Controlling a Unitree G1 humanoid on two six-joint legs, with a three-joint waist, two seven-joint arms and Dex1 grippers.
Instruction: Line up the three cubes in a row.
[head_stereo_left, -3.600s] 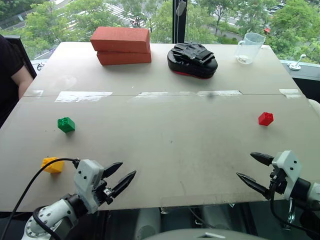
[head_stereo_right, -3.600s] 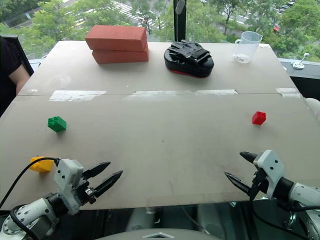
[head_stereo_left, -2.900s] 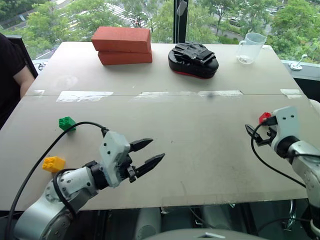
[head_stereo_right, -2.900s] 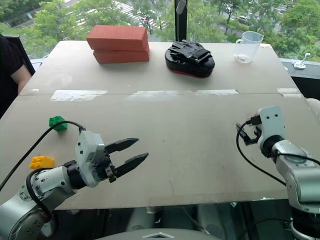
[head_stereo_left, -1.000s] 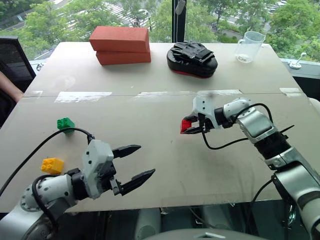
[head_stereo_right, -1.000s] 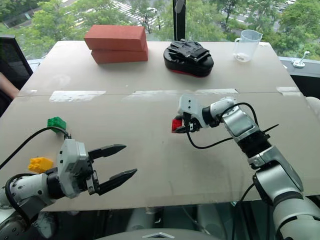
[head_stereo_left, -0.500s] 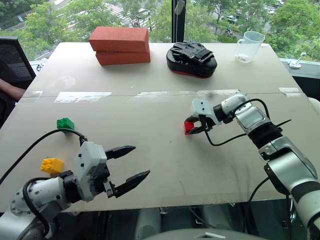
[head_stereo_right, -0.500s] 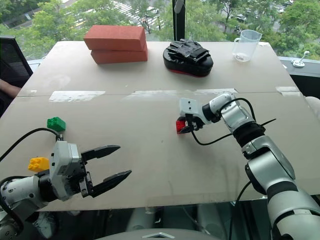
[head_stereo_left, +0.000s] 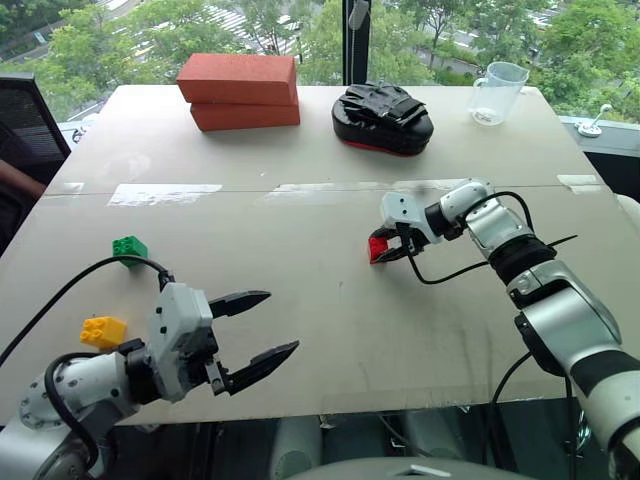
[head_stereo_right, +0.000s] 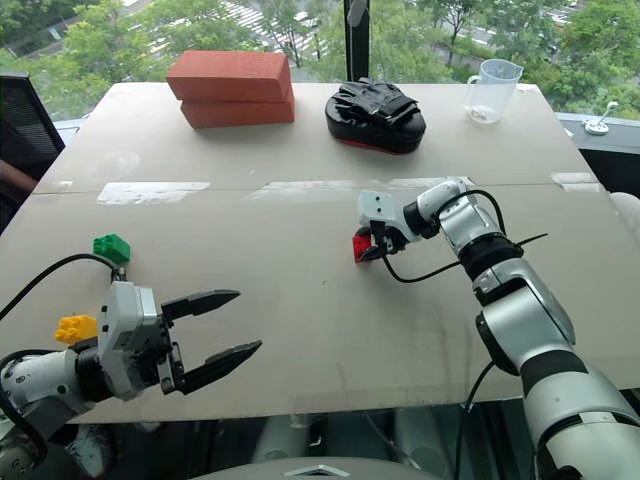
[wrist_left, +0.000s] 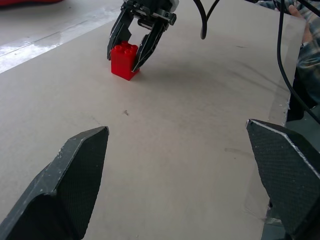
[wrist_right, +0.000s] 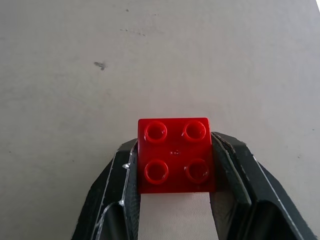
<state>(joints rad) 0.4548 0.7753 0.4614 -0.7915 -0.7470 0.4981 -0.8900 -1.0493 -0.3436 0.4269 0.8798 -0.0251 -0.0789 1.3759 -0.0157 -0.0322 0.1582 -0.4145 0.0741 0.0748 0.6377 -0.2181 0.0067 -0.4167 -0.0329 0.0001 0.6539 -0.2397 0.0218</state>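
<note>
Nearest to us, at the front edge of the desk (head_stereo_left: 330, 330), we see the left pincer (head_stereo_left: 262, 328) hovering with its two black fingers spread wide and nothing between them. Just beyond it on our left lies the yellow cube (head_stereo_left: 104, 331), close to the desk's left edge, and a little farther back on that same side sits the green cube (head_stereo_left: 130, 246), the two well apart from each other. Toward the middle of the desk, right of centre, we find the red cube (head_stereo_left: 379, 248) resting studs up on the surface, with the right pincer (head_stereo_left: 384, 254) pinching it: one finger is pressed against each side of the block, as the right wrist view shows plainly, and the left wrist view shows the cube's base touching the desk. The red cube stands well apart from the green and yellow ones, so the three do not form a row. Behind it a strip of pale tape (head_stereo_left: 165, 192) runs across the desk. At the far end we see two large reddish-orange bricks (head_stereo_left: 238, 90) stacked on the left, a black padded mitt (head_stereo_left: 383, 118) near the centre, and a clear plastic measuring jug (head_stereo_left: 497, 96) toward the right corner.
</note>
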